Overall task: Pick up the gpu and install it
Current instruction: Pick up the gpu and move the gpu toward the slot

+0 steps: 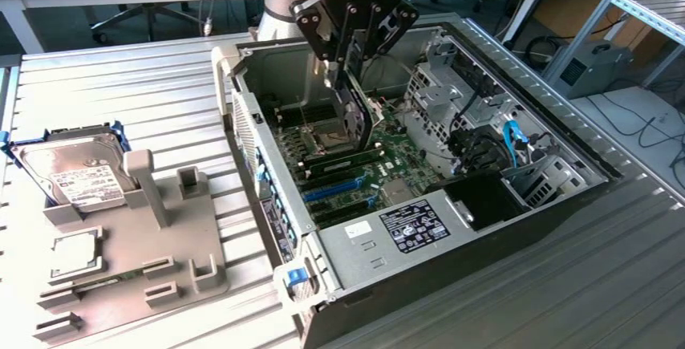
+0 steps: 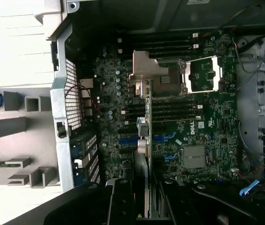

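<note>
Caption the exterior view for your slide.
The fingers hold the gpu on edge over the motherboard inside the open computer case.

Bright even light; wrist view dimmer

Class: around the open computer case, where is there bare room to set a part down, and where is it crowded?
Bare: the ribbed table beyond the grey holder, beside the case, and at the exterior view's lower right. Crowded: the holder with its hard drive; inside the case, where the gripper holds the gpu over the motherboard.

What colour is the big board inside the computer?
The motherboard is green, clearest in the wrist view.
</note>
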Motion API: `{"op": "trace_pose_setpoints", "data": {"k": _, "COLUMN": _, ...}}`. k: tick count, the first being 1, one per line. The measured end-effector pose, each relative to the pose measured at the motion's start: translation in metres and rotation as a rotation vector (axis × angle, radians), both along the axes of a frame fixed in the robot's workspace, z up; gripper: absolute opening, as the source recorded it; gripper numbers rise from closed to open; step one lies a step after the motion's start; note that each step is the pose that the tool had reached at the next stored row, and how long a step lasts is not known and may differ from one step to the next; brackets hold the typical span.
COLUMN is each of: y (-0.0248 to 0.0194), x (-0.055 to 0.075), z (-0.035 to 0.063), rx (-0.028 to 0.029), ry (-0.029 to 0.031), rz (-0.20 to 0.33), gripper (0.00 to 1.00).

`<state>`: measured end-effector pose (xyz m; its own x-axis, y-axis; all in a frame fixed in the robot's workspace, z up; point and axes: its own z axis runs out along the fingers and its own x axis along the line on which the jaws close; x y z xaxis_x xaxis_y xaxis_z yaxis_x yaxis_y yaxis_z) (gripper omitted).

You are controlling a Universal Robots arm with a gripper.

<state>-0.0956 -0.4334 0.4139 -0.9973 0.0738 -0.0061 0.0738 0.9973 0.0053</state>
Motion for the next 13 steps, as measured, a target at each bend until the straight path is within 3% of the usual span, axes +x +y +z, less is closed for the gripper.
{"op": "trace_pose_setpoints", "data": {"k": 13, "y": 0.0028, "x": 0.024, "z": -0.0089, "rx": -0.0014, "ry": 0.0013, "rz": 0.0, "gripper": 0.26}}
